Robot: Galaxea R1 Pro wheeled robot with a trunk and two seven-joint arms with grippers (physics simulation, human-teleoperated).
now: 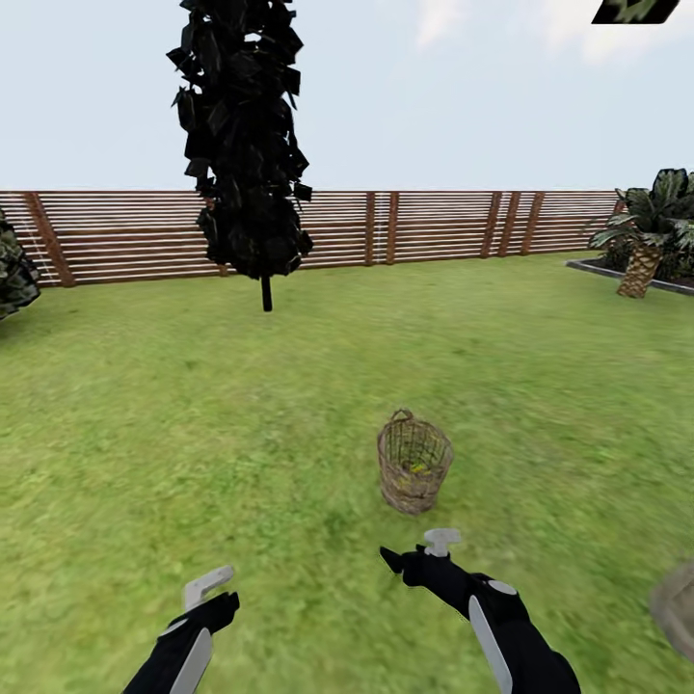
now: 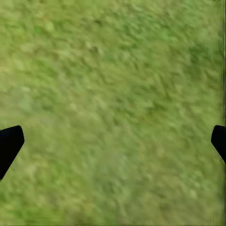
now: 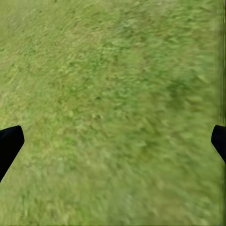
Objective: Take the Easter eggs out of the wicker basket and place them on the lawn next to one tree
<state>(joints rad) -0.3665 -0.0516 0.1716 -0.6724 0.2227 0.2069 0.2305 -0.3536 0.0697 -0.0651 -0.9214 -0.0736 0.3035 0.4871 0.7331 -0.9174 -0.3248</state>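
The wicker basket (image 1: 414, 474) stands upright on the lawn (image 1: 289, 405), a little right of centre. Yellow shows through its weave where the Easter eggs (image 1: 417, 466) lie; I cannot tell how many. My right gripper (image 1: 414, 549) hovers well short of the basket on the near side, open and empty. My left gripper (image 1: 214, 598) is low at the left, well away from the basket, also open. In both wrist views the left gripper (image 2: 113, 141) and the right gripper (image 3: 113, 141) have their fingertips wide apart over bare grass. The tree with the thick trunk is out of view.
A dark, narrow conical tree (image 1: 246, 145) stands far back on the left. A wooden slat fence (image 1: 434, 226) closes the garden. A palm-like plant (image 1: 648, 231) sits in a bed at the far right. A grey stepping stone (image 1: 680, 602) lies at the lower right edge.
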